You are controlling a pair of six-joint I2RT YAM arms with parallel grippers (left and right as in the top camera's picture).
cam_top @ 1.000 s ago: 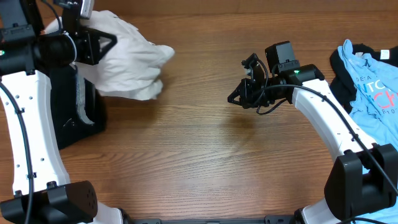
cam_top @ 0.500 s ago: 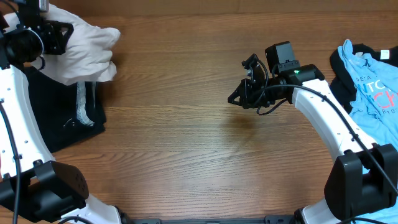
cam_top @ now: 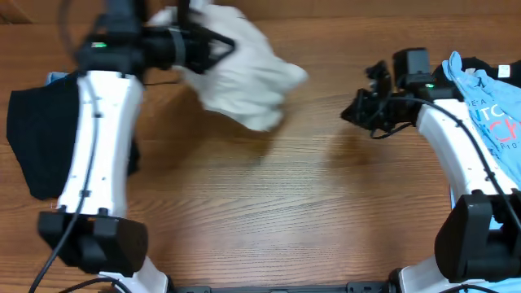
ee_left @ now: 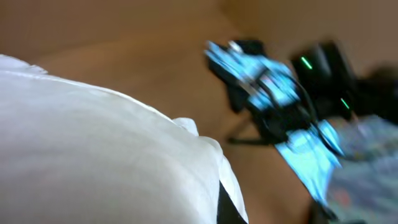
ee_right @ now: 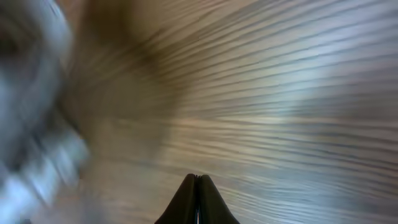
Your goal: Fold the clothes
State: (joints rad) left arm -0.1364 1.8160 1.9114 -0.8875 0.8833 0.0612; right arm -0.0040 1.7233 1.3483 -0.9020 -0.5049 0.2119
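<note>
While the wide middle & front of the worktop (cam_top: 277, 203) are lying bare, clothes are crowding both side edges. A black garment (cam_top: 37, 138) is sitting at the left edge, partly under the left arm (cam_top: 98, 138). A light blue shirt (cam_top: 488, 110) is bunching at the right edge, just beside the right arm (cam_top: 444, 138).

The left arm is rising from its base at front-left & bending across along the far edge toward centre. The left end effector (cam_top: 218, 49) is clamping tight on the pale shorts (cam_top: 252, 81), which are hanging in a bunch near the far edge, left of centre. Can't tell whether the cloth is touching the wood. The left wrist view is blurring, w/ pale cloth filling its lower left.

The right arm is reaching from front-right toward centre, wrist near the shirt. The right end effector (cam_top: 350, 115) is pointing left w/ fingers pressing together on nothing, hovering over bare wood, well apart from the shorts.
</note>
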